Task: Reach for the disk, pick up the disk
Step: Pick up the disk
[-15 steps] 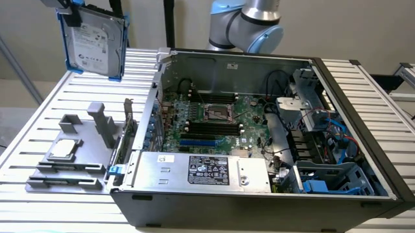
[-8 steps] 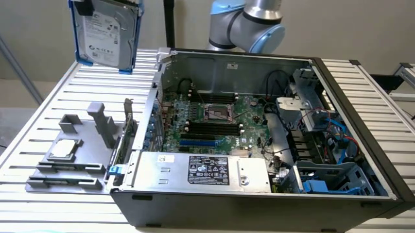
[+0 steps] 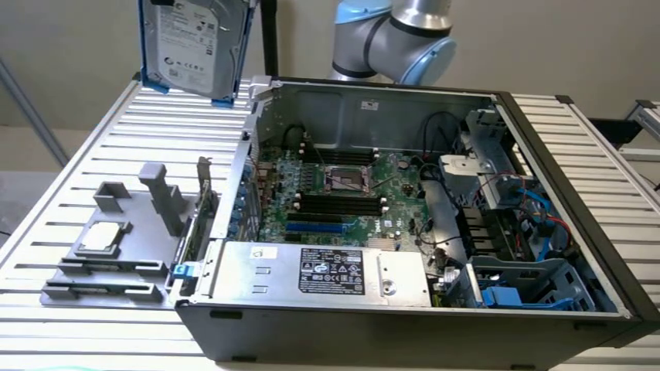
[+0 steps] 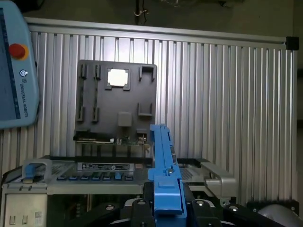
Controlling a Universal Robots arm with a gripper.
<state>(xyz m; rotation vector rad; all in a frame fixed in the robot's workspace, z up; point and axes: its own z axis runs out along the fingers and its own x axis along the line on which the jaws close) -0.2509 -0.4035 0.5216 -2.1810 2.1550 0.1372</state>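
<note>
My gripper (image 4: 166,207) is clamped on the disk (image 3: 194,46), its blue rail pinched between my fingers (image 4: 139,209). The disk hangs upright in the air above the slatted table's (image 3: 83,154) far corner, beside the open computer case (image 3: 413,325).

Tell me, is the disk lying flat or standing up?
Standing up on edge. The disk hangs upright above the table, label facing out, and its blue rail sits clamped in the tool.
</note>
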